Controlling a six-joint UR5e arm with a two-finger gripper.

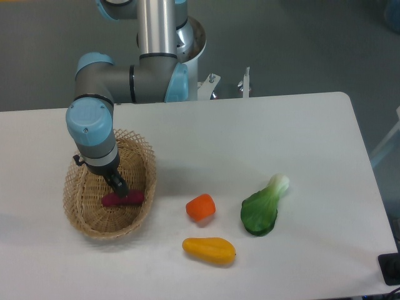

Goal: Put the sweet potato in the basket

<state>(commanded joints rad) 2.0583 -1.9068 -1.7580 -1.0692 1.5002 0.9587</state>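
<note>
The sweet potato (124, 199) lies in the basket (145, 152) — tool (119, 188) above it.

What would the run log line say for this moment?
claw high over basket floor | sweet potato on basket floor | grip open

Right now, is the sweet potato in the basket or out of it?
In. The sweet potato lies inside the basket, with the gripper above it.

White table (262, 131), rounded corners. On it: wicker basket (145, 161) at left; orange chunk (200, 207) near centre; yellow-orange oblong fruit (209, 250) just in front of the chunk, apart from it; bok choy (262, 207) to the right, white stem pointing away.
</note>
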